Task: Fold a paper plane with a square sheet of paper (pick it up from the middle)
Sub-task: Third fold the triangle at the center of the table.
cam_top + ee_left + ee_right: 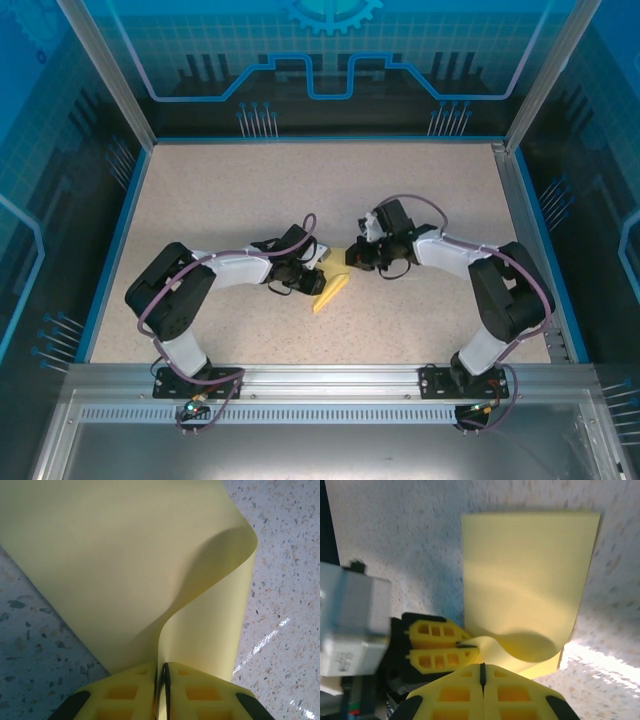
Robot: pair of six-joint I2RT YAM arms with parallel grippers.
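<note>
The square sheet of paper (331, 293) is plain yellow and lies mid-table between the two arms. In the right wrist view the sheet (525, 580) looks like a flat rectangle whose near corner curls up off the table. My left gripper (163, 675) is part open around that raised edge, and the sheet (125, 570) bends away from its fingers in an S-curve. From the right wrist, the left gripper (462, 646) shows around the curl. My right gripper (481, 672) is shut with nothing between its jaws, just short of the sheet's near edge. Seen from above, the left gripper (318, 276) and right gripper (352, 265) almost meet. The paper plane is out of view.
The speckled tabletop (250, 190) is framed by blue edging (118, 240) at the sides and back, with an aluminium rail (320, 375) at the near edge. The left wrist's white camera block (350, 625) sits close beside my right gripper.
</note>
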